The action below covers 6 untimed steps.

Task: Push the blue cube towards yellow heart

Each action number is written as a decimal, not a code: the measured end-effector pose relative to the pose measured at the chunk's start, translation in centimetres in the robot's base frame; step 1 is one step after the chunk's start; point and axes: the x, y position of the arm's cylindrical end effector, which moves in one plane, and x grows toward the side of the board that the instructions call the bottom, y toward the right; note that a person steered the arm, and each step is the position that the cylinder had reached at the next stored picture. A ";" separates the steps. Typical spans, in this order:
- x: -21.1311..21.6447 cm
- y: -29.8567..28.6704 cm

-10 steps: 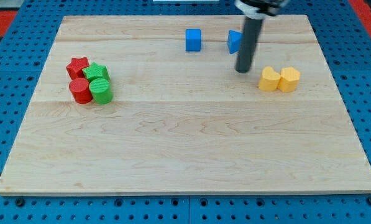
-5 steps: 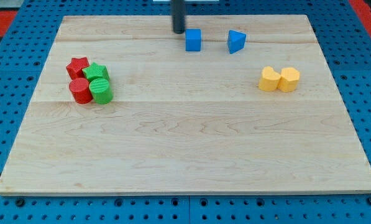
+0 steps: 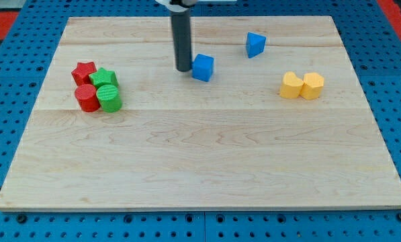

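Note:
The blue cube lies on the wooden board a little above the middle, slightly turned. My tip stands right against the cube's left side. The yellow heart lies at the view's right, touching a yellow hexagonal block on its right. The cube is well to the left of the heart and a little higher in the view.
A blue triangular block lies near the view's top, right of the cube. At the view's left sits a cluster: a red star, a green star, a red cylinder and a green cylinder.
My tip moved from beside the blue triangular block to the top left of the cube, then down. The cube slid down the view and turned slightly.

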 end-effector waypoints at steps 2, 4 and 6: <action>-1.7 2.1; 0.2 6.4; 3.6 7.6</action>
